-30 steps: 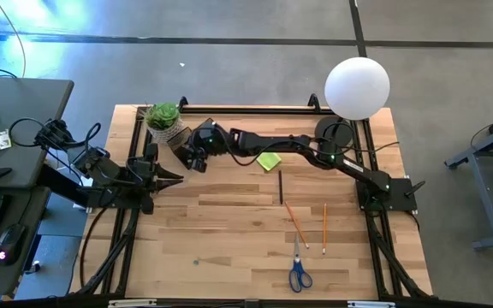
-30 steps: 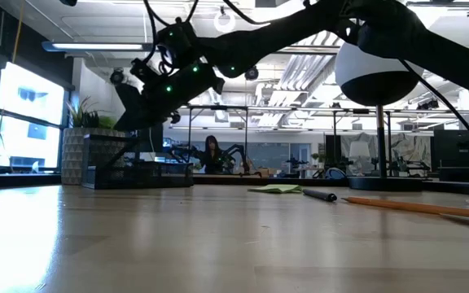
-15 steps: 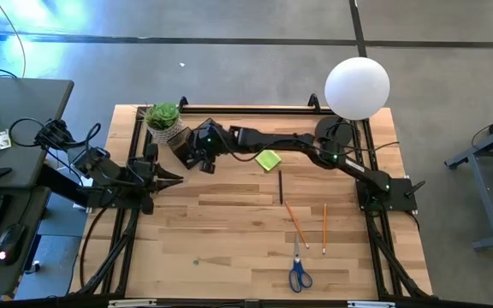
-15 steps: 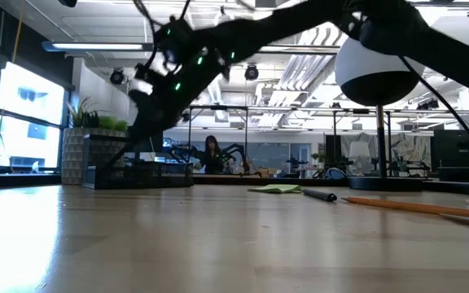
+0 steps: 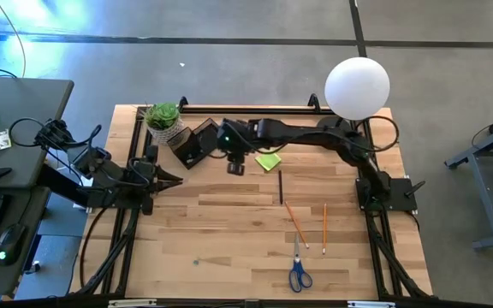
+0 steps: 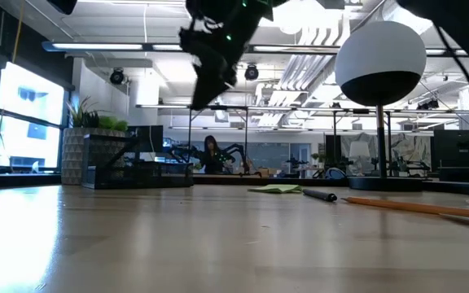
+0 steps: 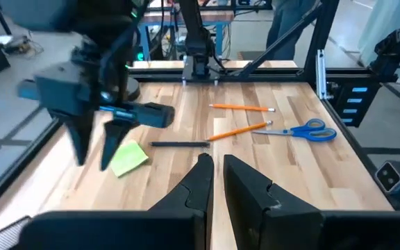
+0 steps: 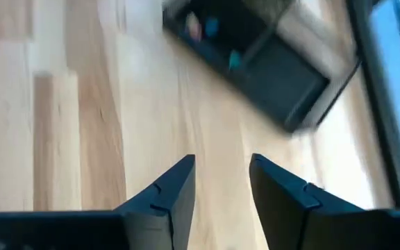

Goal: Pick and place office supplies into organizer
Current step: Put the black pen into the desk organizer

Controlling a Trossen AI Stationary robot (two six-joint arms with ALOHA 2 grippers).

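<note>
Light butcher-block wooden table (image 5: 229,239); dark brown-black rectangular compartmented organizer (image 5: 193,144) sits near the far edge beside the small green potted plant (image 5: 163,120), small coloured bits visible inside one compartment; right gripper (image 5: 234,164) hangs above the table between organizer and pad, jaws parted, nothing between them; left gripper (image 5: 175,179) waits at the left edge, jaws narrow, empty; blue-handled scissors (image 5: 299,272) near front edge; two orange-wood pencils (image 5: 296,224) just beyond them; thin dark pen (image 5: 281,186) mid-table; yellow-green square sticky-note pad (image 5: 269,160) lies flat.
</note>
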